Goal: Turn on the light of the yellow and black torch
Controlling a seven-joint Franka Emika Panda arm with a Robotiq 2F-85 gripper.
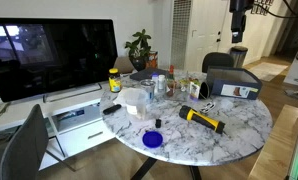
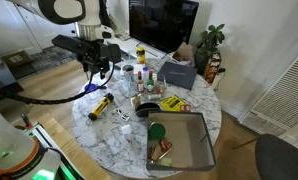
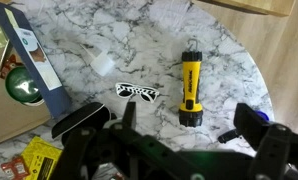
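Observation:
The yellow and black torch (image 3: 192, 85) lies flat on the marble table (image 3: 229, 50), black head toward me in the wrist view. It also shows in both exterior views (image 1: 202, 119) (image 2: 100, 105), near the table's edge. My gripper (image 3: 189, 125) is open and empty. It hangs above the torch, apart from it, with a finger to each side of the head end. In the exterior views the gripper (image 2: 101, 72) (image 1: 237, 40) is well above the table top.
White-framed sunglasses (image 3: 139, 91) and a small white piece (image 3: 101, 64) lie left of the torch. A blue lid (image 3: 259, 115) and a small black item sit to its right. A grey bin (image 2: 179, 140), bottles and a yellow-lidded jar (image 1: 114, 80) crowd the rest of the table.

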